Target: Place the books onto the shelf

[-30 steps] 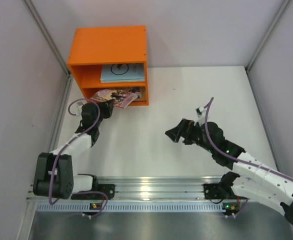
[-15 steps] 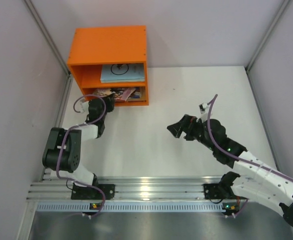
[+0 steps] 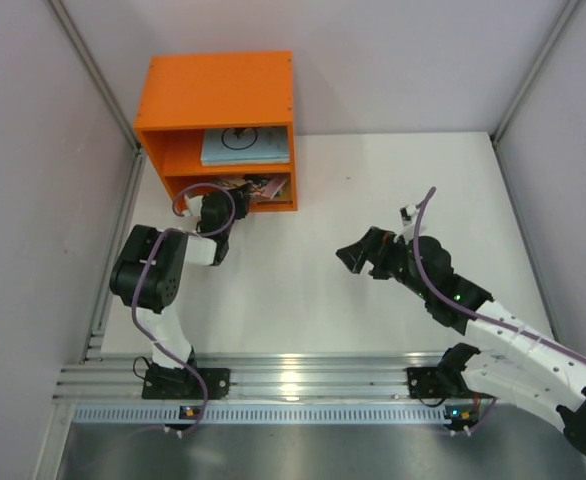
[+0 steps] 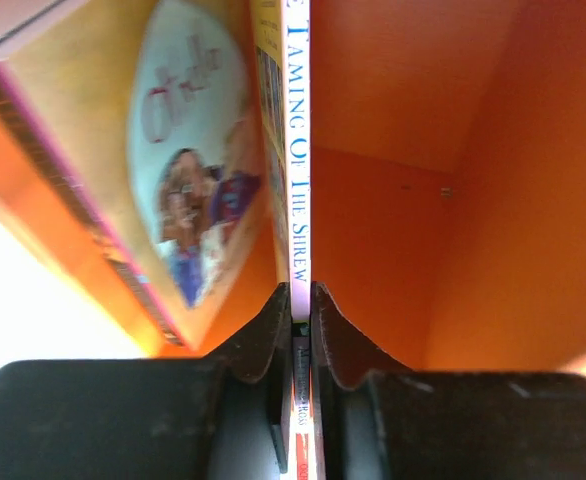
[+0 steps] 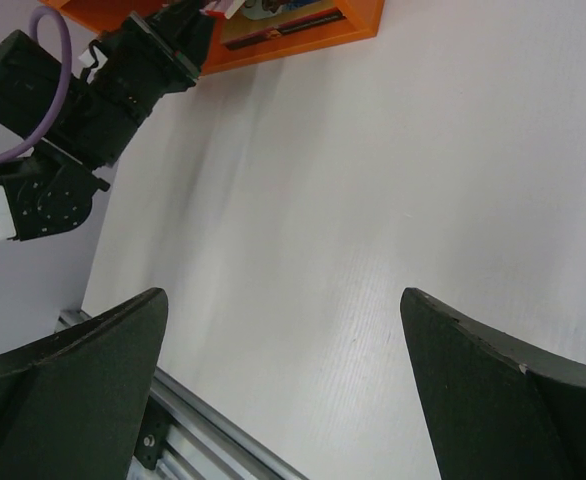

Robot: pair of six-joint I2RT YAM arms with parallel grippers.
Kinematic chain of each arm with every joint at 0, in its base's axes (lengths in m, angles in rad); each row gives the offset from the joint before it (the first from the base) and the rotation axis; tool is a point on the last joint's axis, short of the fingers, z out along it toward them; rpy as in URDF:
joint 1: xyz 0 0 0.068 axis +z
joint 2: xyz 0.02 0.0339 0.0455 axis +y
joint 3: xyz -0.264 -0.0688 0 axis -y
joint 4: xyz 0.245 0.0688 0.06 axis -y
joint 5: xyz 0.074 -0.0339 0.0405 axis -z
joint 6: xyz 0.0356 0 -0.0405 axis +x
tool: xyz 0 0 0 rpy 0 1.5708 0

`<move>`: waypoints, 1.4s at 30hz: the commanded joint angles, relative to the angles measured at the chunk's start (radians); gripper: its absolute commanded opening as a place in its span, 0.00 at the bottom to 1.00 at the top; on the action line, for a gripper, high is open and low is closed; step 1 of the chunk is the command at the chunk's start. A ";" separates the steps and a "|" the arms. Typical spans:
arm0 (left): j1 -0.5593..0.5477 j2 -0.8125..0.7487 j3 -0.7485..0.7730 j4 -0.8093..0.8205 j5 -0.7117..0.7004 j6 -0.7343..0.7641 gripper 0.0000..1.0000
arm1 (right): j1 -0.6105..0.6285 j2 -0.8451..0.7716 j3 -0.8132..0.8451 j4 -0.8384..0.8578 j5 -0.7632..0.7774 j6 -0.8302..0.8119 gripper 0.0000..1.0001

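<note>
Since the book [image 4: 298, 150] goes in edgewise, left pincer [image 4: 300, 300] is clamped on its spine inside the shelf [image 3: 218, 90], upper left; right pincer [image 5: 283, 295] just sits wide apart.

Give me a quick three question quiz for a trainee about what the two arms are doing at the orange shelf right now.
1. True or false: the right gripper holds a book.
2. The left gripper grips the illustrated book in which compartment of the shelf? A upper, B lower.
3. What lies in the upper compartment?
Key: 1 false, it is open and empty. 2 B. 3 a pale blue book.
</note>
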 commanded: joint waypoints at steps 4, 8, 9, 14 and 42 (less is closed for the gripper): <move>-0.023 0.031 0.012 0.069 -0.021 0.011 0.18 | -0.012 -0.036 0.047 0.013 -0.009 -0.010 1.00; -0.024 0.056 0.052 -0.007 0.021 0.035 0.31 | -0.012 -0.043 0.047 0.009 -0.017 -0.004 1.00; -0.026 0.057 0.050 -0.009 0.032 0.035 0.34 | -0.012 -0.044 0.044 0.007 -0.016 -0.001 1.00; -0.027 0.056 0.046 -0.078 0.065 0.049 0.40 | -0.012 -0.070 0.032 0.003 -0.009 0.010 1.00; -0.080 -0.003 0.102 -0.308 0.090 0.158 0.42 | -0.014 -0.136 0.015 -0.036 -0.008 0.019 1.00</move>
